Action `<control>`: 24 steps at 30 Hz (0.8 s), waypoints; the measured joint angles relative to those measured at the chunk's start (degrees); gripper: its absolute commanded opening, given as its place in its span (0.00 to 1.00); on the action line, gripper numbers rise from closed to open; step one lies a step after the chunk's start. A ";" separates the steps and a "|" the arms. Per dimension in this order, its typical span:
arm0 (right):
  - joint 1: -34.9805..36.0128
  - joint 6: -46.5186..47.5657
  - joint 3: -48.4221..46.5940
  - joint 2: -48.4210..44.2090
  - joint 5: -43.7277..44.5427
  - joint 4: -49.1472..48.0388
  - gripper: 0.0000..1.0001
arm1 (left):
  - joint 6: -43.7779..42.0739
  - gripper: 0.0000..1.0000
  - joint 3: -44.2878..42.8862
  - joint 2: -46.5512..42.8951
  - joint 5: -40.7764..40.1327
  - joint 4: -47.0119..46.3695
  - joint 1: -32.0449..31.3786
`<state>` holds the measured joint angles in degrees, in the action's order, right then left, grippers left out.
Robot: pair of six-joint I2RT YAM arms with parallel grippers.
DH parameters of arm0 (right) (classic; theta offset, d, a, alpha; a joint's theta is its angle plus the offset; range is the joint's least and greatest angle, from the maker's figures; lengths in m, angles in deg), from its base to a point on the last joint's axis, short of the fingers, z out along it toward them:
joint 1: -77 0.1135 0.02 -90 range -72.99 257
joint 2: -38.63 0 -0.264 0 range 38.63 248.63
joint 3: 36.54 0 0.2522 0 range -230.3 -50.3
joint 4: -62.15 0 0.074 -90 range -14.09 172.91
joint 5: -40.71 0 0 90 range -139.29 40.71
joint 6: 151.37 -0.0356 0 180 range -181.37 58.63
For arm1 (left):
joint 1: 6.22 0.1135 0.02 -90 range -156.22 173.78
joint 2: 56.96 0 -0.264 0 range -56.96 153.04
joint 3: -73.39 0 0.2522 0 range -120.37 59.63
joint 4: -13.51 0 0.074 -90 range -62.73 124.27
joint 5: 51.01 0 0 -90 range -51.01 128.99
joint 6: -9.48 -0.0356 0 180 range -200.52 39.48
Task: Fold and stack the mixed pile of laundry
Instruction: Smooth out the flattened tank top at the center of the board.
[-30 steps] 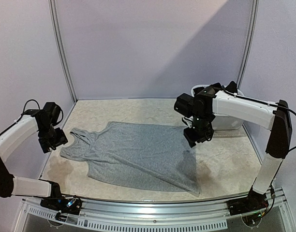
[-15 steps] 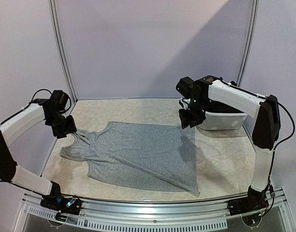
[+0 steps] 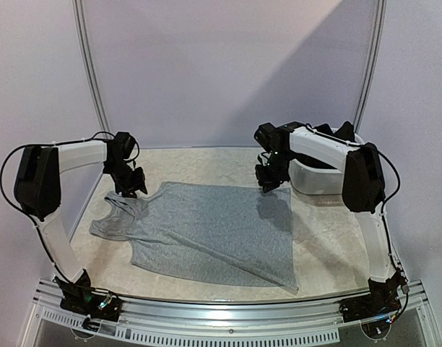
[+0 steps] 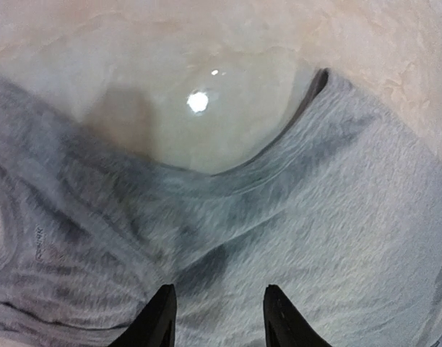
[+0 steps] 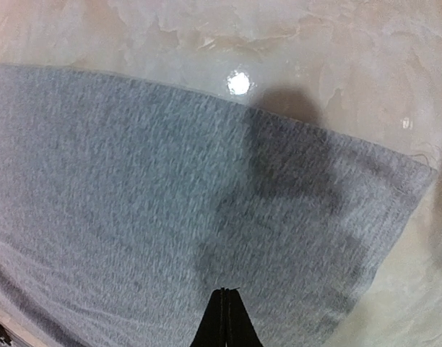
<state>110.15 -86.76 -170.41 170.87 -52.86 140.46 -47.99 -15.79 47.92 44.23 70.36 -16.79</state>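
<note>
Your bench (image 3: 336,238): pale, marbled, glossy top, with lamp glare showing on it in both wrist views. One light grey sleeveless top (image 3: 206,231) lies spread flat across the middle. Its straps point to your left and its hem to your right. A long diagonal crease runs toward the near right corner of the cloth. A white basket (image 3: 316,181) sits at the far right, near the hem's far corner.

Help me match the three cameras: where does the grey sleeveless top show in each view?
Top external: grey top spread flat mid-table.
Left wrist: shoulder-strap end, filling the lower frame.
Right wrist: hem corner, left and centre.
Shared landmark: the marbled table beyond the cloth's far edge.
</note>
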 measured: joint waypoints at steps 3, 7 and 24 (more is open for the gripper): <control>-0.66 -0.02 -3.48 4.57 -0.24 0.26 0.00 | -0.74 0.42 -4.79 4.79 3.08 -0.66 -0.81; -1.92 -0.02 -7.74 9.55 -0.28 1.20 0.00 | -2.43 0.42 -12.79 11.72 6.88 -0.92 -2.62; -4.85 0.15 -21.57 19.61 -3.91 4.31 0.00 | -3.52 0.39 -30.47 29.14 12.07 1.44 -4.52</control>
<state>105.30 -86.61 -191.99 190.48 -56.77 144.77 -51.50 -46.26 77.05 56.29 71.81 -21.32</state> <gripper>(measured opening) 0.005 0.398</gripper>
